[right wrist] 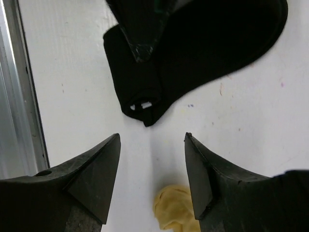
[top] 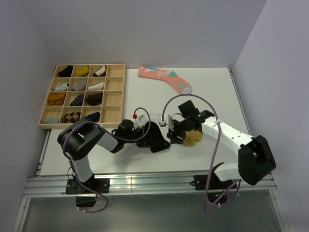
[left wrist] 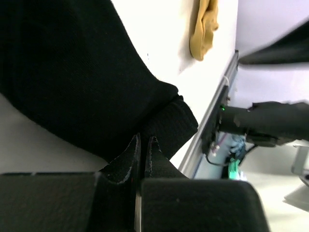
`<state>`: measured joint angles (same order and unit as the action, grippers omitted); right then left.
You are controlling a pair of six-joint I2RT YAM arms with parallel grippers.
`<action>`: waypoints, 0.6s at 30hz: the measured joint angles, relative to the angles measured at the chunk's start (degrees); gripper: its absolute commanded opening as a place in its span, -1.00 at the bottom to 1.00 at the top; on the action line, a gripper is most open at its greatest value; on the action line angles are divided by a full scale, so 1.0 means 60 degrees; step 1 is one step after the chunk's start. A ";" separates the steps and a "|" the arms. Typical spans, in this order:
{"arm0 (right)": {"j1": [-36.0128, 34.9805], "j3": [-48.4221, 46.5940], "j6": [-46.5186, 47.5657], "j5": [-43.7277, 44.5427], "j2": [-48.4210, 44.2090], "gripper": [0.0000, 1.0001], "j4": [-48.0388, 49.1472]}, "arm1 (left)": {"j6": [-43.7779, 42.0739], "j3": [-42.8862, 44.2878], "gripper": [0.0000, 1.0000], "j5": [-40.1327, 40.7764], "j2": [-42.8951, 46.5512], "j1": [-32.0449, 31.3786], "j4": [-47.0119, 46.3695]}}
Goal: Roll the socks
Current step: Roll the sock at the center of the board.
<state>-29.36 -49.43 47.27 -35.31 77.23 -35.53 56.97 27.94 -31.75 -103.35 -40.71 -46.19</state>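
Near the front edge of the counter (right wrist: pixel 67 72), pinches a fold of the black sock (right wrist: pixel 203 43) in the clenched left pincer (left wrist: pixel 143 145), hangs the right pincer (right wrist: pixel 152 137) released between it and the mustard-tan ankle sock (right wrist: pixel 176 210), risks losing the roll through too shallow a pinch.

left arm (top: pixel 79 141): black, white | right arm (top: pixel 229 135): white, black | cables (top: pixel 213 164): purple | fingers (right wrist: pixel 96 179): black

Both arms meet near the middle of the desk's (top: pixel 217 92) near edge: left gripper (top: pixel 153 137) on the black sock (top: pixel 161 145), right gripper (top: pixel 175 134) just beside the mustard sock (top: pixel 194 139). Pink sock (top: pixel 164 77) by the far edge, wooden tray (top: pixel 121 92) of socks at the far left corner.
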 measured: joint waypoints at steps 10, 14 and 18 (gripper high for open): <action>-0.2885 0.1490 0.0426 0.1417 -0.0845 0.29 0.1577 | 0.0313 0.0178 -0.99 -0.1319 -0.0444 0.0124 0.0146; -0.3442 0.1599 0.0463 0.1883 -0.0736 0.29 0.1887 | 0.0339 0.0240 -0.99 -0.1603 -0.0452 0.0131 0.0412; -0.3858 0.1625 0.0459 0.2331 -0.0557 0.27 0.2237 | 0.0331 0.0353 -0.99 -0.1778 -0.0452 0.0149 0.0736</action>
<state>-52.51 -39.68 50.02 -21.32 73.89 -22.11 58.96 30.06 -42.41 -106.06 -39.81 -41.78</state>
